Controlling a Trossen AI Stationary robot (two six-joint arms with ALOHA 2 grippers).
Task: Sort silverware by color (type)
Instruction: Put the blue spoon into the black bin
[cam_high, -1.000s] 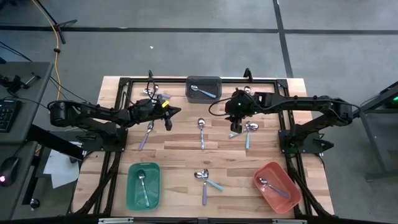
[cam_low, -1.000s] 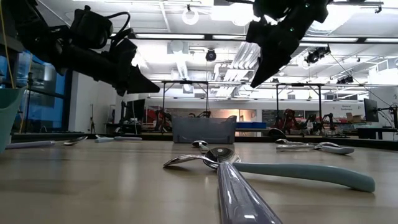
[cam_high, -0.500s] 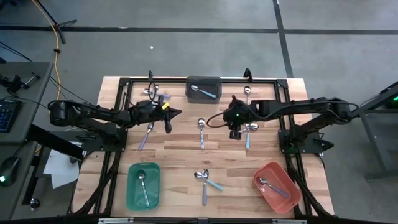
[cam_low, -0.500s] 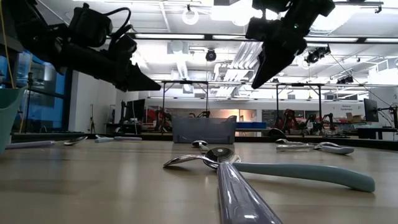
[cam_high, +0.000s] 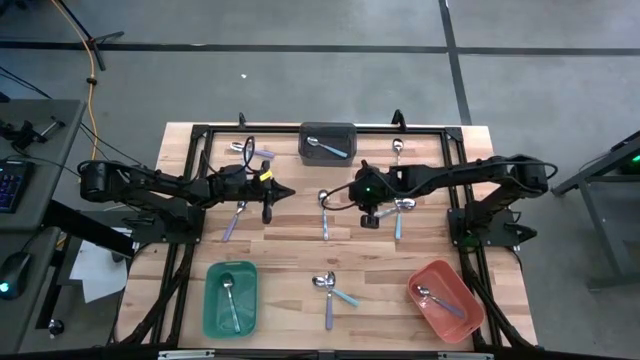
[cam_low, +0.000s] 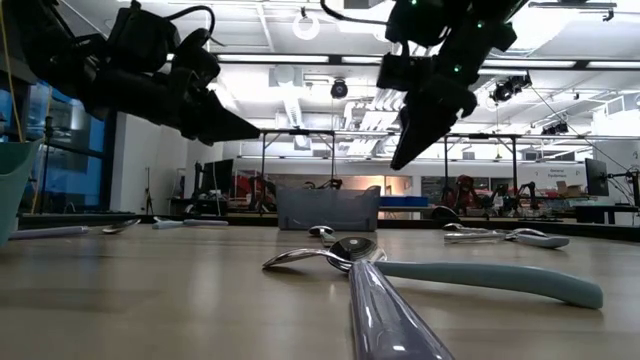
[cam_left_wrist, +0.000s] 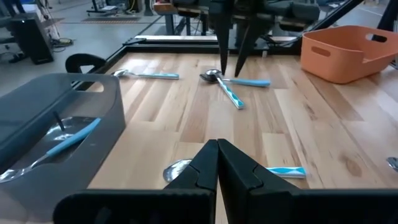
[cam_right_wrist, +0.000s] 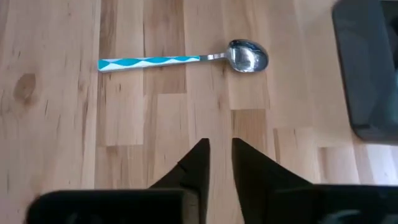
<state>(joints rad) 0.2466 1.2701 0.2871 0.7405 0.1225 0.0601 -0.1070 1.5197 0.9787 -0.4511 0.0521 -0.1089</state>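
We note a blue-patterned spoon (cam_right_wrist: 180, 59) lying mid-surface (cam_high: 290, 240), right end effector (cam_high: 369, 218) hovering just beside it, fingers (cam_right_wrist: 196, 163) a narrow gap apart, empty. Left end effector (cam_high: 268, 203) pinched closed, empty, near a lavender spoon (cam_high: 235, 217).

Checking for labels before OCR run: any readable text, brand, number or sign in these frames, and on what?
None readable.
Bins, grey, green and red: no print shows.
Spoon: blue-and-white handle pattern only, no lettering.
Room behind the table in the low view: any signs are too small to read.
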